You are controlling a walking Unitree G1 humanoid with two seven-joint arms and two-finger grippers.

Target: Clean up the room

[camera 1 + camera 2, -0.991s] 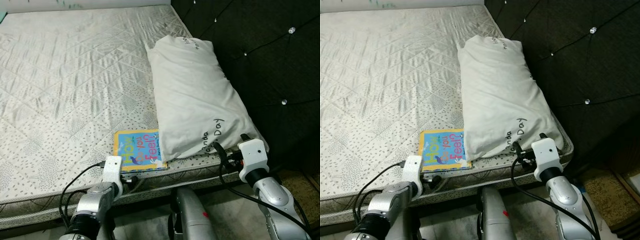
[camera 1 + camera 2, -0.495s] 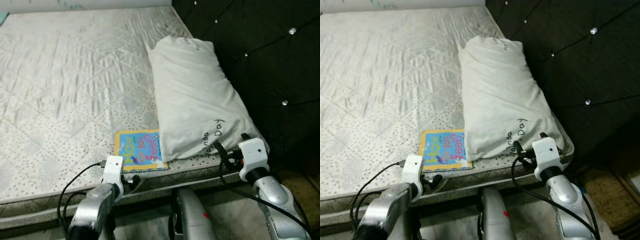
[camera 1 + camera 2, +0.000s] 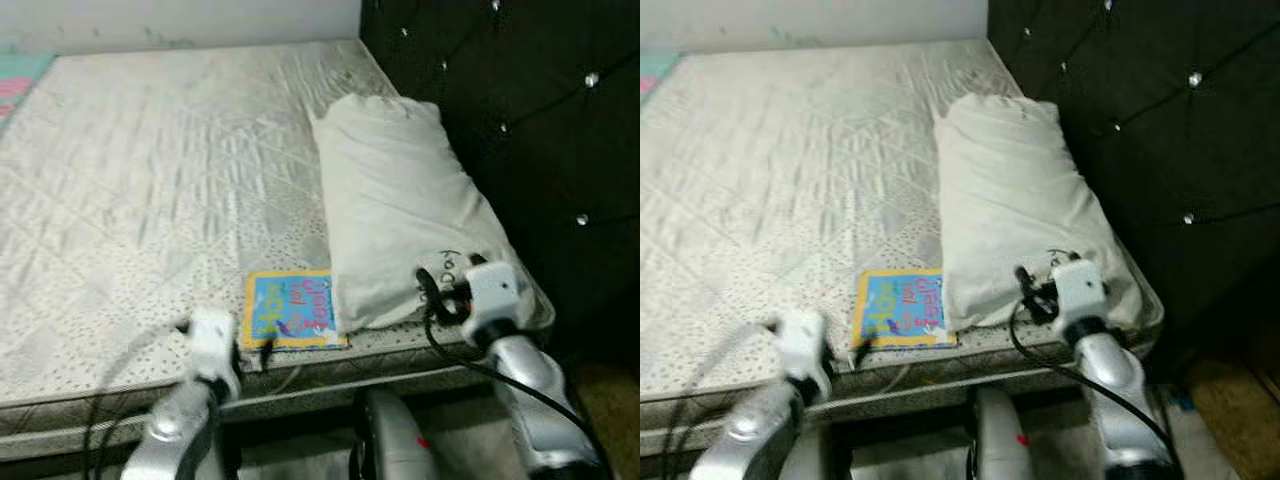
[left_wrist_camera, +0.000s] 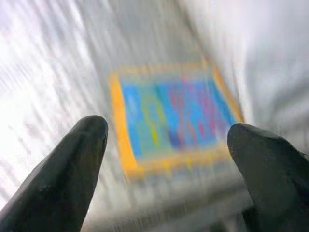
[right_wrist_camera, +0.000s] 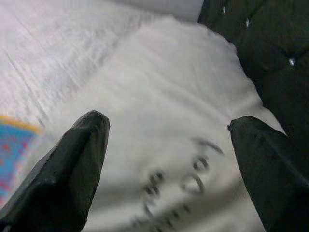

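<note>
Left wrist view: left pincer (image 4: 166,145) spread wide over the book (image 4: 174,113).
Right pincer (image 5: 166,140) gapes too (above the pillow (image 3: 400,220)), both above the mattress (image 3: 150,180).

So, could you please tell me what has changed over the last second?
The camera has shifted, so the whole scene sits differently. The right gripper has come forward over the near end of the pillow; before, it sat at the mattress edge. The left gripper has risen. Both are open, holding nothing. The book stays flat beside the pillow, and the pillow stays against the headboard.
</note>
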